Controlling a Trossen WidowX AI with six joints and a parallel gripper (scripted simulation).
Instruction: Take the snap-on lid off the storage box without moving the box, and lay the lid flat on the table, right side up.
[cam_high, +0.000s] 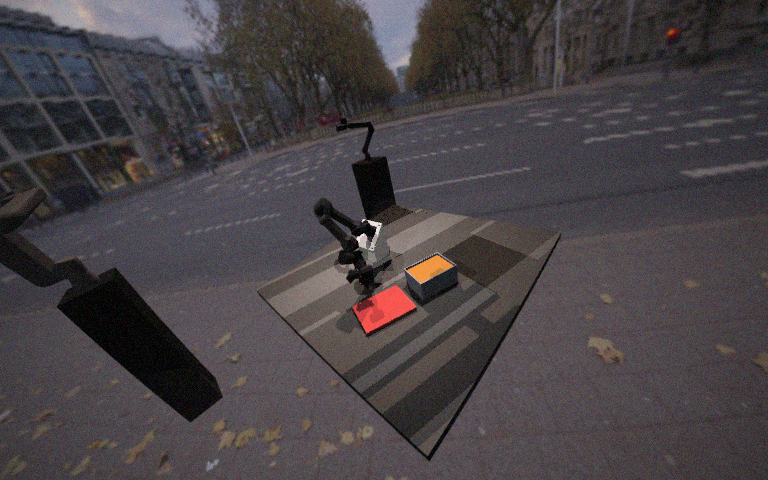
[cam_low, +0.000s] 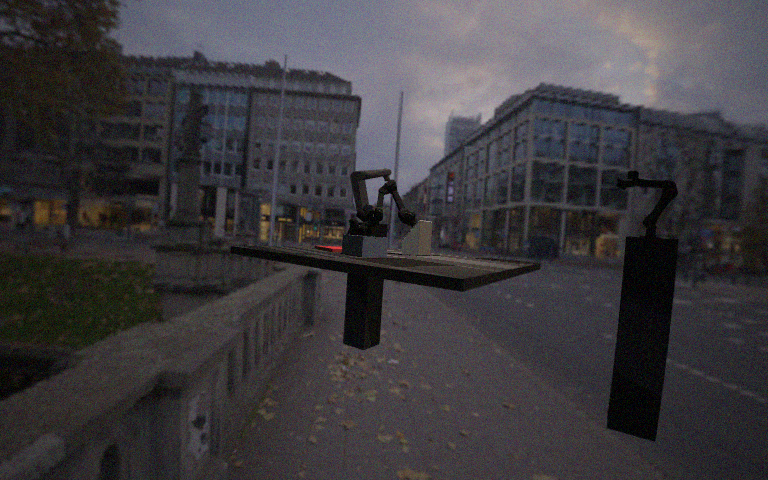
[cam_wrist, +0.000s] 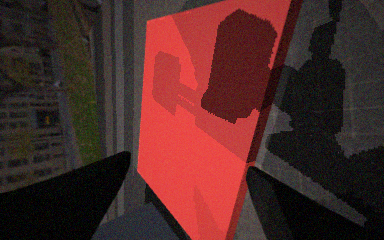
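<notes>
One red lid (cam_high: 385, 310) (cam_low: 328, 248) (cam_wrist: 180, 145), lying flat on the table (cam_high: 427, 435) (cam_low: 464, 281) (cam_wrist: 130, 75), smooth face up, apart from the box. Dark shadows across part of the lid's top. Above and near one edge of the lid, the black gripper (cam_high: 368, 285) (cam_low: 357, 229) (cam_wrist: 190, 165), fingers spread wide, with nothing held between them. In the wrist view, one fingertip on each side of the lid's near part as seen from above; contact impossible to tell.

Just beside the lid, the blue-grey storage box (cam_high: 441, 284) (cam_low: 362, 246) (cam_wrist: 135, 227), upright and uncovered, with an orange surface (cam_high: 433, 268) inside its rim. On the lid's other side from the box, the dark jointed arm (cam_high: 336, 226) (cam_low: 398, 200), bent, reaching down to the gripper. Near the arm, a pale block-like object (cam_high: 377, 233) (cam_low: 417, 237), partly hidden in the top view.

Under everything, striped brown and grey bands across the tabletop. Beyond the table, two tall black pedestals in the top view, one large (cam_high: 138, 339) and one farther off (cam_high: 373, 183), each topped by a dark arm. All around, dim street, pavement with fallen leaves, trees and buildings under cloudy sky.
</notes>
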